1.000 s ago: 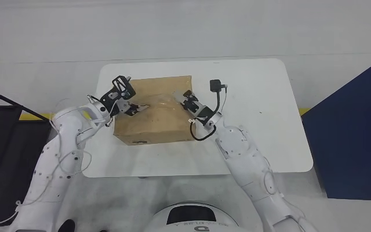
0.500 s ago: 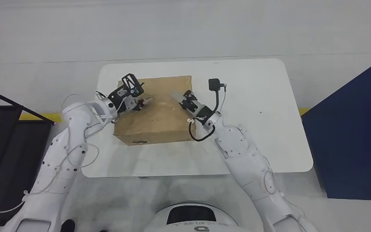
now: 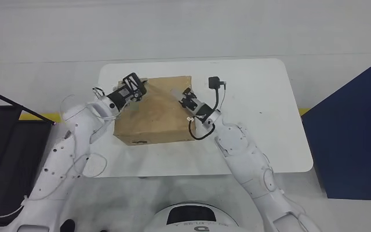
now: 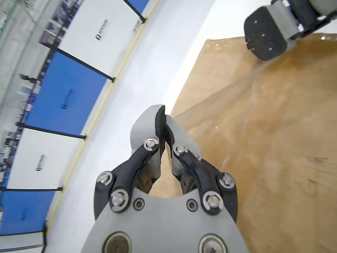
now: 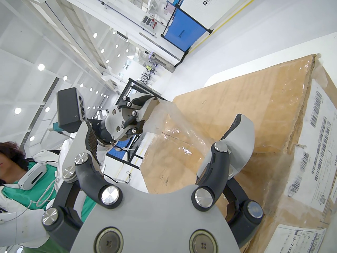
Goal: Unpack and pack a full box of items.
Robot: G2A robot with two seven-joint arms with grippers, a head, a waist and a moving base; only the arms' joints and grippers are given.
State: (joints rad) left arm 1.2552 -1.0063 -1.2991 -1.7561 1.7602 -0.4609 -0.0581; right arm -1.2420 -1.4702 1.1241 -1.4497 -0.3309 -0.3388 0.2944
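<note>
Got the left gripper pinched right down on a strip of clear tape, with no gap showing between the pads, up over the far-left corner of the cardboard box. Found the box itself on the left half of the table, a bit closer to the far edge than the near one. Can follow the tape from that pinch across the box top toward the right gripper. Got that one spread wide, holding nothing, hanging over the box top near its far edge. Can't tell if it actually touches the tape.

Versus a second ago: seeing the left gripper gone from wide open to shut on the tape, with only a small shift near that far-left corner. Seeing the right one pretty much parked.

From the right wrist view, picking up shipping labels on the box's side wall, plus how wide those fingers sit. From the left wrist view, getting the pinch up close.
</note>
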